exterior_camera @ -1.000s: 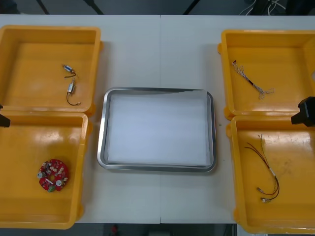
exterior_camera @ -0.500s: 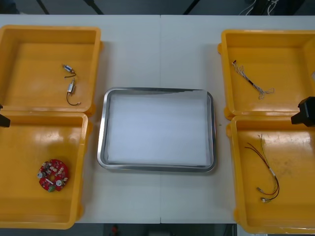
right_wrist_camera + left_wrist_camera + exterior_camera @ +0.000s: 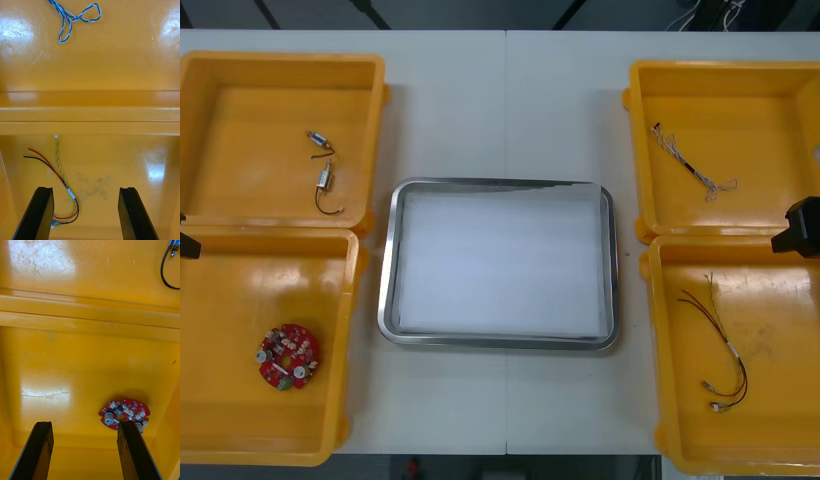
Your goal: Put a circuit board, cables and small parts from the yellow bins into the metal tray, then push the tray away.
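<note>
We see the tray (image 3: 386, 270) in the middle of the worktop (image 3: 500, 100). It is white inside and has nothing in it. Two bins sit on each side of it.

The left gripper (image 3: 84, 423) hangs over the near left bin (image 3: 240, 290). Its fingers are wide apart and hold nothing. The board (image 3: 288, 356) lies flat on the floor of this bin, close to the tip of one finger (image 3: 127, 442). The small parts (image 3: 326, 178), with thin black wires on them, lie in the far left bin (image 3: 250, 130).

The right gripper (image 3: 86, 189) hangs over the near right bin (image 3: 780, 300), close to the wall it shares with the far right bin (image 3: 760, 120). Its fingers are wide apart too, and hold nothing. The red and yellow cable (image 3: 720, 350) lies on the floor of the near right bin, with one end curled up beside one finger (image 3: 37, 213). The blue and white cable (image 3: 692, 170) lies in the far right bin.
</note>
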Controlling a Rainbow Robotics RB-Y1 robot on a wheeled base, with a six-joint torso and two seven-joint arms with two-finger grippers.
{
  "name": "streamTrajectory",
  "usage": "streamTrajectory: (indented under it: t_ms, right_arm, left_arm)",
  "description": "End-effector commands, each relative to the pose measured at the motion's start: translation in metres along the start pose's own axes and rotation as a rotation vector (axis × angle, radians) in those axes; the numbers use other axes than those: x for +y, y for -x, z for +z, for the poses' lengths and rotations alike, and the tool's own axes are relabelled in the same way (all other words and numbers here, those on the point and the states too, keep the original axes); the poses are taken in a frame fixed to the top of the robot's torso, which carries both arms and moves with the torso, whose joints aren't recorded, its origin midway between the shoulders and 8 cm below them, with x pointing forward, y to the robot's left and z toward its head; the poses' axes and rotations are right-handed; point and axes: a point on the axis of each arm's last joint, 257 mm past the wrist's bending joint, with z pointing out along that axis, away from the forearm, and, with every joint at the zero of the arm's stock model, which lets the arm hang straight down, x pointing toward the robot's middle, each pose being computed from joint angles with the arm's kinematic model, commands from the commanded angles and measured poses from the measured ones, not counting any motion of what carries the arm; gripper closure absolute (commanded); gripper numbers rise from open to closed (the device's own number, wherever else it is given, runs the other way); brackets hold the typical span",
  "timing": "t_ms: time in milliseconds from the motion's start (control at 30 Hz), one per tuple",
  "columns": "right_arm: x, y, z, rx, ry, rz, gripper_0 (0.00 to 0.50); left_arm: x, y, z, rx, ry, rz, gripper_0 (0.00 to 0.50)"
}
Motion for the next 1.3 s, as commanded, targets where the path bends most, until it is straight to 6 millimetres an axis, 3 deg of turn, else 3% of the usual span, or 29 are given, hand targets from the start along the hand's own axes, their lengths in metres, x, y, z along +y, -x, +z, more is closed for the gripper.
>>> streamTrajectory:
  t_ms: [33, 1300]
  right_arm:
    - [0.0025, -0.0029, 0.0025, 0.001, 0.000, -0.022, 0.000]
    - [0.0025, -0.0029, 0.0025, 0.001, 0.000, -0.022, 0.000]
  left_arm:
    - [0.0130, 0.0086, -0.0133, -0.028, 0.050, 0.066, 0.000]
    - [0.0130, 0.0086, -0.0133, -0.028, 0.050, 0.066, 0.000]
